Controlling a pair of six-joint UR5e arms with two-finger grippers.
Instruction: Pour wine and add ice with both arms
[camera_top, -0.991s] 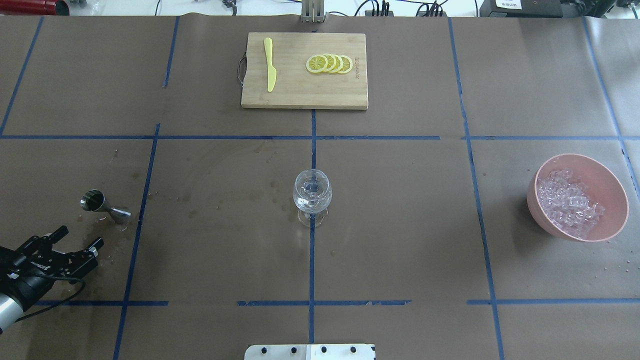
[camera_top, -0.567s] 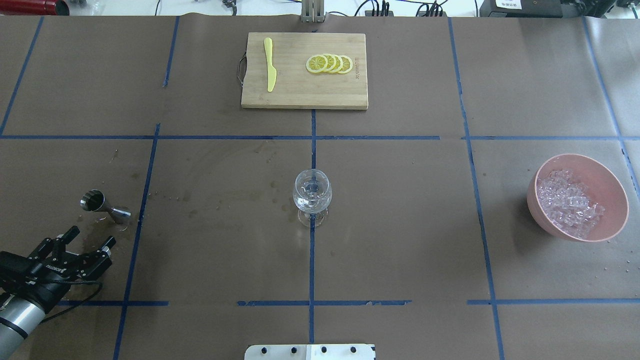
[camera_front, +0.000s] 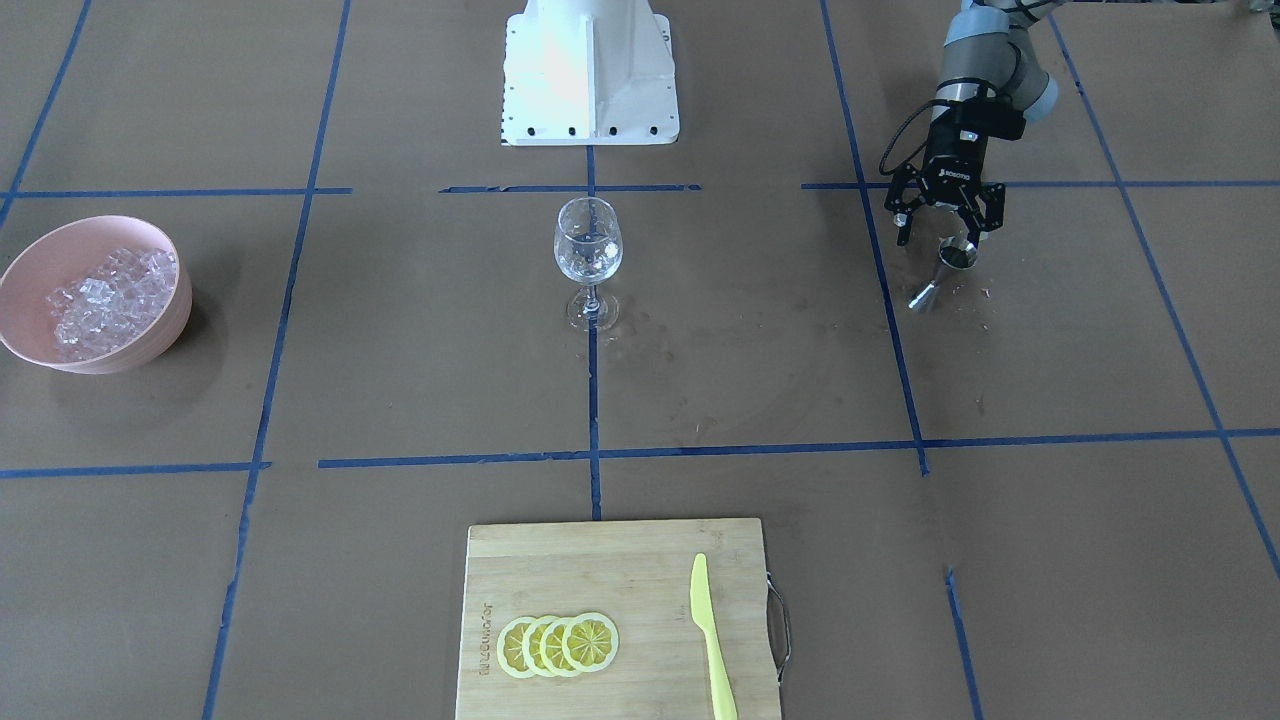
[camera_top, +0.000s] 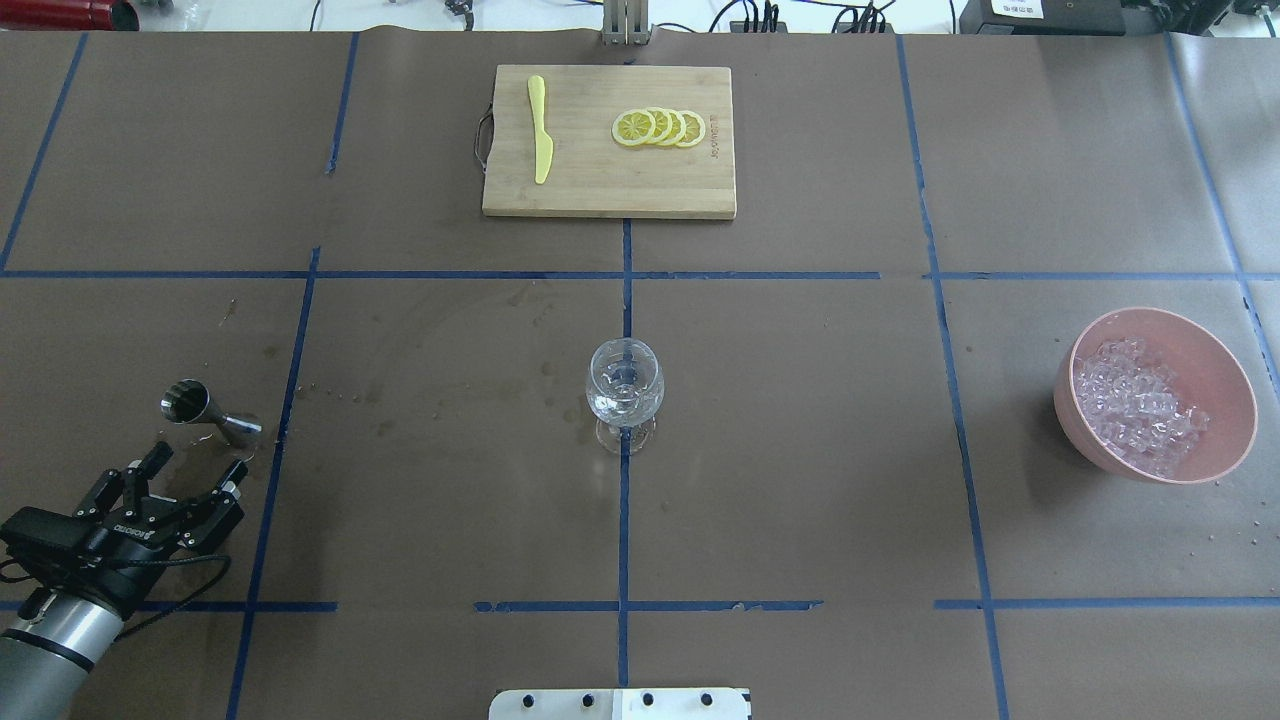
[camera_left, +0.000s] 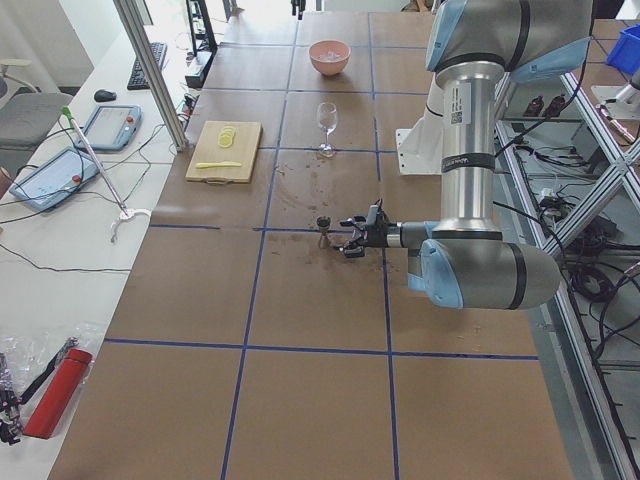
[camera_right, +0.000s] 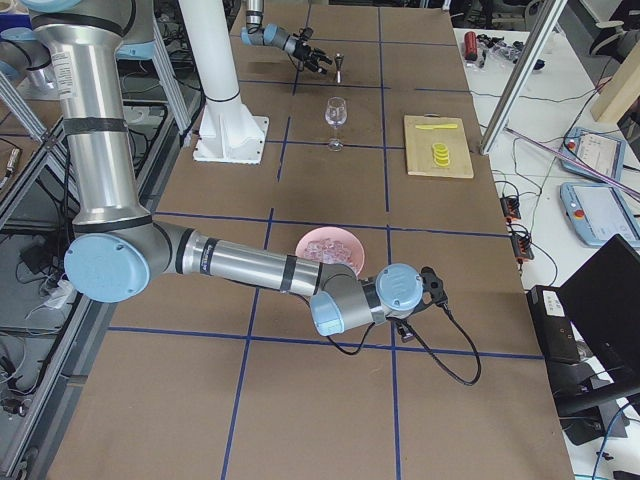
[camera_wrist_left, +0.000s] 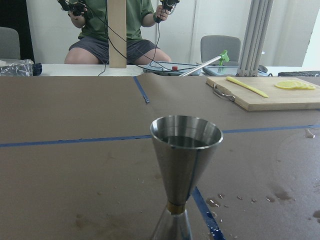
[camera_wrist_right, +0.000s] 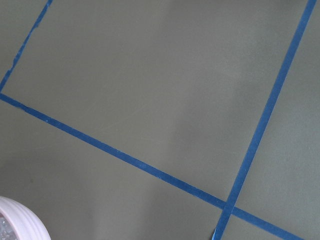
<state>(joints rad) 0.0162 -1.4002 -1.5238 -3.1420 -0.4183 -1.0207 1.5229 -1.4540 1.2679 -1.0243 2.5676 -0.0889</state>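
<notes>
A steel jigger stands at the table's left with clear wine in its upper cup. My left gripper is open and empty just short of the jigger, its fingers aimed at it; it also shows in the front-facing view. A clear wine glass stands at the table's centre. A pink bowl at the right holds the ice. My right gripper shows only in the exterior right view, beside the bowl; it is open.
A wooden cutting board at the far centre carries lemon slices and a yellow knife. The white pedestal stands at the robot's side. Wet spots mark the paper near the jigger and the glass.
My left gripper has moved forward and to the right, closer to the jigger, and stays open. Nothing else has moved.
</notes>
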